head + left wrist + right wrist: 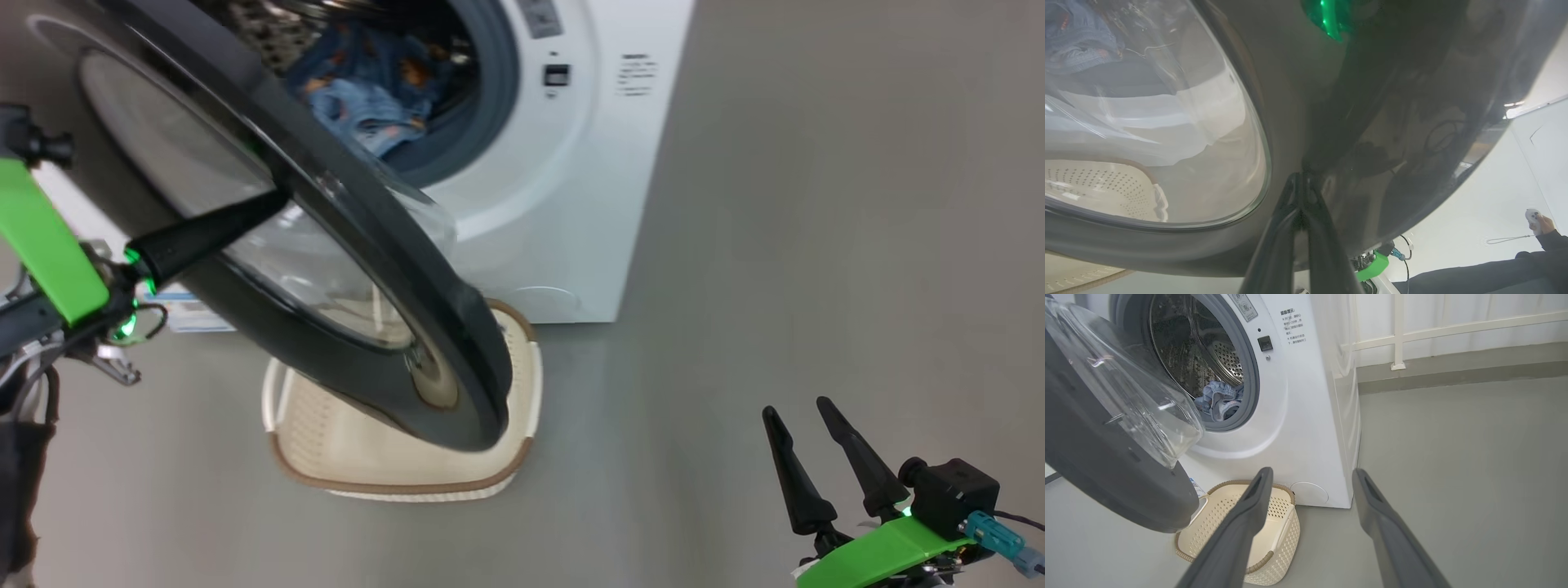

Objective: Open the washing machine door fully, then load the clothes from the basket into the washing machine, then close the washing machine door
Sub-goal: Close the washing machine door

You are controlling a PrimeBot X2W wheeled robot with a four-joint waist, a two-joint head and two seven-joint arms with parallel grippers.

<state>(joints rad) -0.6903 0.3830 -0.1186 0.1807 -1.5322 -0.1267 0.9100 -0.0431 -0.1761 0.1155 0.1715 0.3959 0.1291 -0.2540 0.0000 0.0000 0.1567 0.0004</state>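
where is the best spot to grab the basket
Probably the brown rim along the basket's near edge, coming down from above on the robot's side. The door overhangs the far part, but this edge is bare, and the thin upright wall suits the right fingers, one inside, one outside.

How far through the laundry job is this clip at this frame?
Done: the clothes lie inside the washing machine, and the basket shows nothing inside. In hand: the left gripper, jaws shut, rests its tips on the washing machine door, which stands half open. Left: shutting the door. The right gripper hangs open, idle.
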